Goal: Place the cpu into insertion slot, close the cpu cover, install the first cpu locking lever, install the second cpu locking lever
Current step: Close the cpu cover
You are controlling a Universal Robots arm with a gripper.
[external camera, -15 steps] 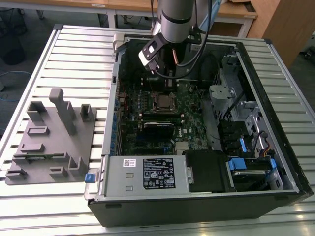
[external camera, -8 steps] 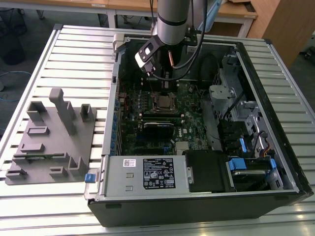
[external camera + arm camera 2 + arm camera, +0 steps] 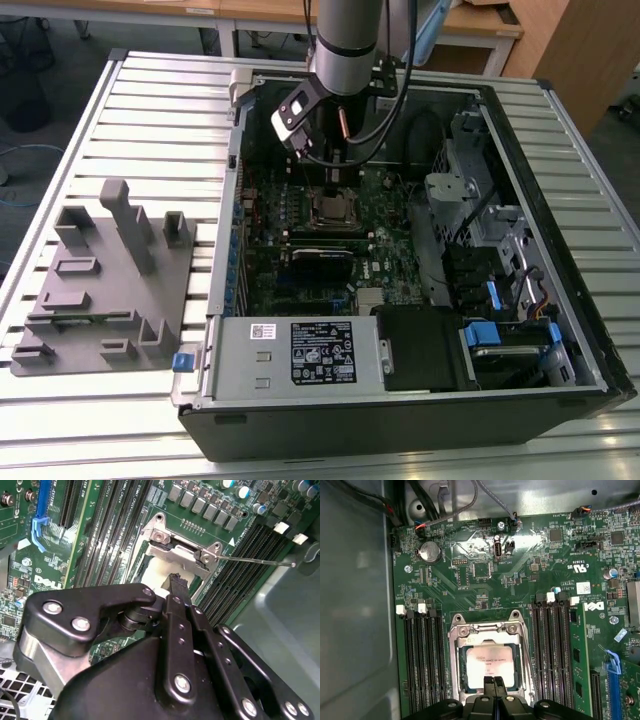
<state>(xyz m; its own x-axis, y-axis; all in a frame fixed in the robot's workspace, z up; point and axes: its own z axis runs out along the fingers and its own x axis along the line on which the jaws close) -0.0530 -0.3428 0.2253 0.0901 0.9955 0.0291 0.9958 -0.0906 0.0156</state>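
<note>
Fingertips of the black gripper [image 3: 493,681] sit pressed together at the cpu cover [image 3: 487,629], a thin silver frame around the dull grey square cpu [image 3: 490,666] in the insertion slot [image 3: 462,670]. In the exterior view, a grey moulded fixture [image 3: 100,280] lies at nine o'clock of the slot.

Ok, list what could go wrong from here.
1. The claw sits with its tips together right above the cpu. Pressing down here could load the chip rather than the cpu cover.
2. The thin locking lever sticks out over the memory slots. It looks easy to slip off or bend.
</note>
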